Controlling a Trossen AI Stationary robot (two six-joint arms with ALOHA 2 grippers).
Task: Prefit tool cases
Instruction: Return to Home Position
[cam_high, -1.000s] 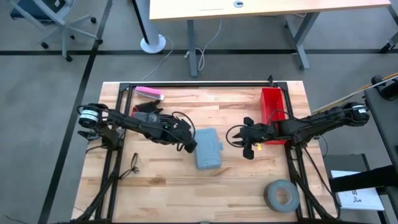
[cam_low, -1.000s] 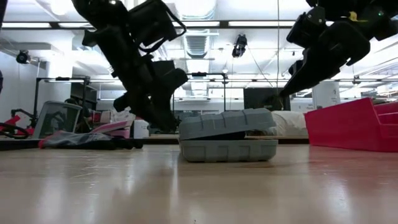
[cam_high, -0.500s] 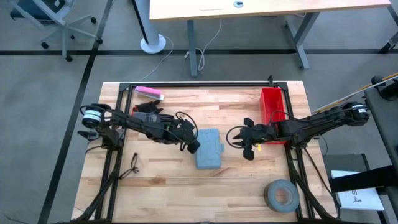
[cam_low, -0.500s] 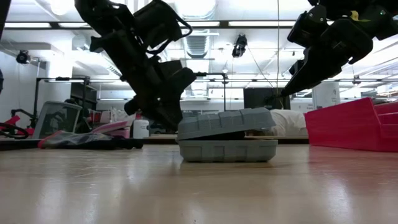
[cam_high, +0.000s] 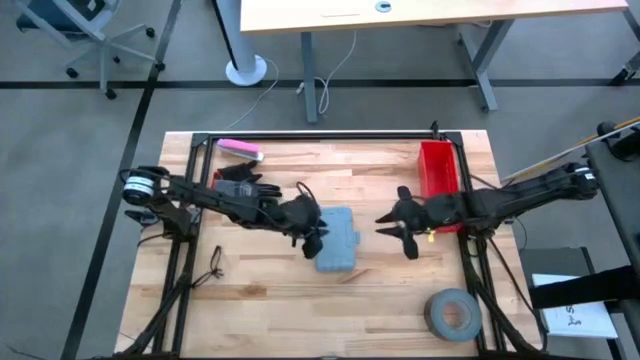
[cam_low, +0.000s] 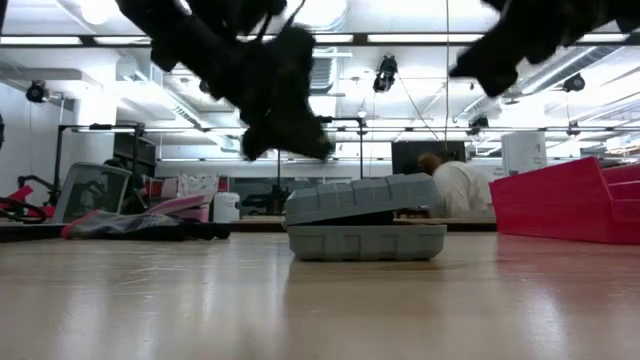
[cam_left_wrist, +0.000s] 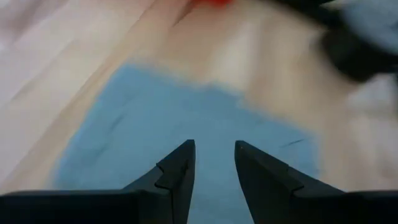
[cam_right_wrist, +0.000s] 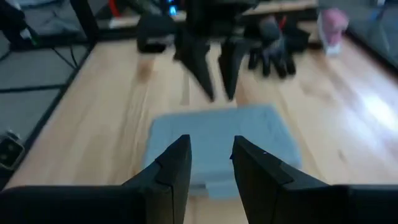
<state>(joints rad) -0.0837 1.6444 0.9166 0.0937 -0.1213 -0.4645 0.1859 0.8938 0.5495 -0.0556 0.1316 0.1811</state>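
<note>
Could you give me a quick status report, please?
Left gripper open, above tool case. Right gripper open, off to its side. Lid ajar. Nothing in the way.

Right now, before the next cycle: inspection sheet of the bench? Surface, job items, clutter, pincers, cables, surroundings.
Surface: wooden table, pale planks in a dark frame.
Job's things: tool case mid-table; lid tilted, not flush, gap visible in the low view.
Clutter: red bin back right; grey tape roll front right; pink item back left.
Grippers: left pincer open, raised over the case's left edge; right pincer open, raised between case and bin.
Cables: white cable on the floor behind the table.
Surroundings: desk and office chair behind; a person beyond the table.
</note>
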